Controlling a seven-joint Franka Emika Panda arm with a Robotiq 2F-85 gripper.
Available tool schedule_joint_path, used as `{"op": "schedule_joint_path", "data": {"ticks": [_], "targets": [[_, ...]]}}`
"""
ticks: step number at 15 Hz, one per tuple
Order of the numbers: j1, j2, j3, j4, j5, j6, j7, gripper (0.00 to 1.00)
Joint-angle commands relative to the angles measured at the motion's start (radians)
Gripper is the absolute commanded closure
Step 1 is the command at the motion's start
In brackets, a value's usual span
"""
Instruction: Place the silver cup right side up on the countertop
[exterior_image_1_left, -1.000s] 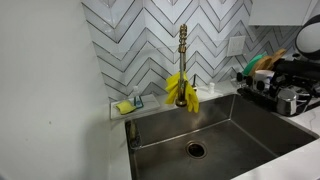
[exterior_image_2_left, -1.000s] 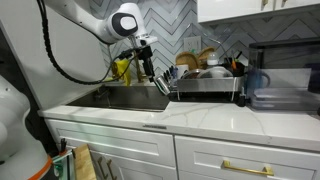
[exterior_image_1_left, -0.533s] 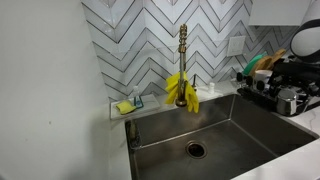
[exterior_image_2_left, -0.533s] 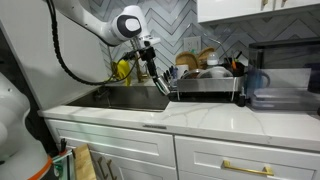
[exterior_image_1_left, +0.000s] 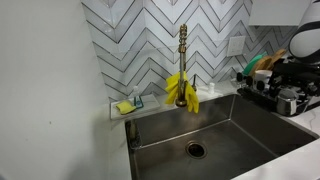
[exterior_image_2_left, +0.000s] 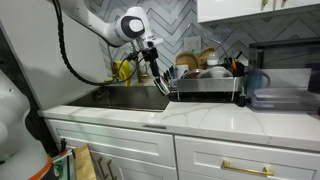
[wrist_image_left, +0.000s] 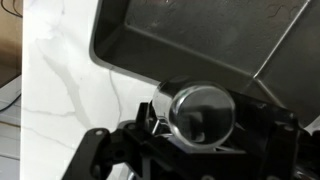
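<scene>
1. Gripper poised at the rack: in an exterior view the gripper hangs at the sink-side end of the black dish rack, above the white countertop. The silver cup is too small to pick out here.
2. In an exterior view the steel sink and a brass faucet draped with yellow gloves fill the frame. The arm is cropped at the edge, and the silver cup shows beneath it.
3. The wrist view shows the silver cup, shiny round face to the lens, between wide-spread, released jaws near the sink's corner. No pinch is visible, and rim or base cannot be told. A good grasp likely means squaring the jaws on its slick wall, then lifting clear before turning it rim-up.
</scene>
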Motion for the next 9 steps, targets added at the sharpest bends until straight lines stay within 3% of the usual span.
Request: {"op": "schedule_joint_path", "data": {"ticks": [1,5,7,9], "targets": [[0.021,0.02,-0.021,0.006,-0.016,0.012,0.004,0.04],[0.025,0.03,-0.024,0.007,-0.021,0.014,0.009,0.05],[0.027,0.033,-0.025,0.01,-0.021,0.013,0.009,0.18],[0.029,0.035,-0.027,0.012,-0.022,0.012,0.011,0.38]]}}
